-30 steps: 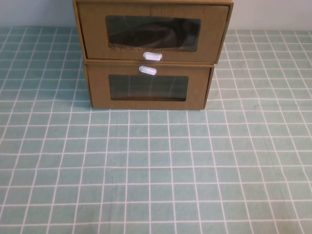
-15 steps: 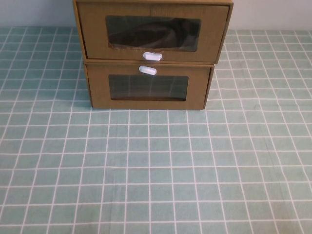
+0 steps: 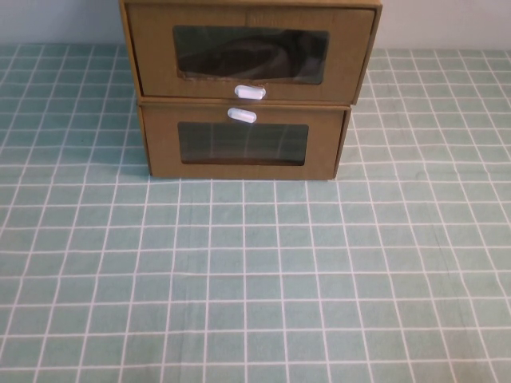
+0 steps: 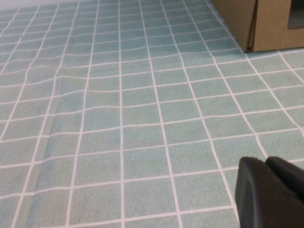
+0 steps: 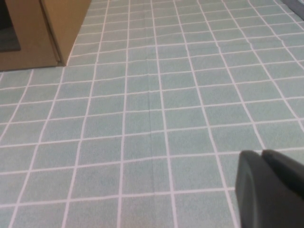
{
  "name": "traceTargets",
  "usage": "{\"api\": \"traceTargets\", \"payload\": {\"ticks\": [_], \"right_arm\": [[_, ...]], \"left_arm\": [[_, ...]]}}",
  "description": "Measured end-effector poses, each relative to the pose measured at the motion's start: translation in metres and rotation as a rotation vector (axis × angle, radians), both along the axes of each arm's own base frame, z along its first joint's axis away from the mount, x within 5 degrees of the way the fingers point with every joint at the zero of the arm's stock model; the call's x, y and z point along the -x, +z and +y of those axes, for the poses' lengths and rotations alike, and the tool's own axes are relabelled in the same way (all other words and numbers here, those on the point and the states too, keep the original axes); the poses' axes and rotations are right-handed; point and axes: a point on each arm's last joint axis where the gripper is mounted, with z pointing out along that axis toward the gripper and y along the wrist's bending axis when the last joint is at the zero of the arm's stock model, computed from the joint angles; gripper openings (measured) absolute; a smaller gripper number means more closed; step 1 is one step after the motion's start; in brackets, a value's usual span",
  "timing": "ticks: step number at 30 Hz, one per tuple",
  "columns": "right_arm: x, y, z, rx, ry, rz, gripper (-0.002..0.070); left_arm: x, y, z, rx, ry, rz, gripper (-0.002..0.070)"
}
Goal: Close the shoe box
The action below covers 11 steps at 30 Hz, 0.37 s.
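Left gripper (image 4: 271,192) low over tablecloth (image 4: 142,118), right gripper (image 5: 270,187) likewise, openings indiscernible, shoe box (image 3: 247,52) untouched

A green cloth (image 5: 156,118) with a white grid covers the table and fills most of the view. The corner of a brown cardboard box (image 5: 42,28) stands on it at one edge, with part of a dark window showing. The right gripper (image 5: 268,190) appears as a black shape just above the cloth, well apart from the box.

Left gripper (image 4: 271,192): matte black, rounded blocky fingers. Right gripper (image 5: 270,190): same black rounded moulding, above tabletop (image 5: 156,118).
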Motion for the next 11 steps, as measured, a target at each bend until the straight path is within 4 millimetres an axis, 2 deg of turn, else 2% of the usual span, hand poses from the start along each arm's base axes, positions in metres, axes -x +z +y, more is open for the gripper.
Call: {"api": "traceTargets", "payload": {"ticks": [11], "right_arm": [[0.0000, 0.0000, 0.0000, 0.000, 0.000, 0.000, -0.0011]], "left_arm": [[0.0000, 0.0000, 0.0000, 0.000, 0.000, 0.000, -0.0005]]}}
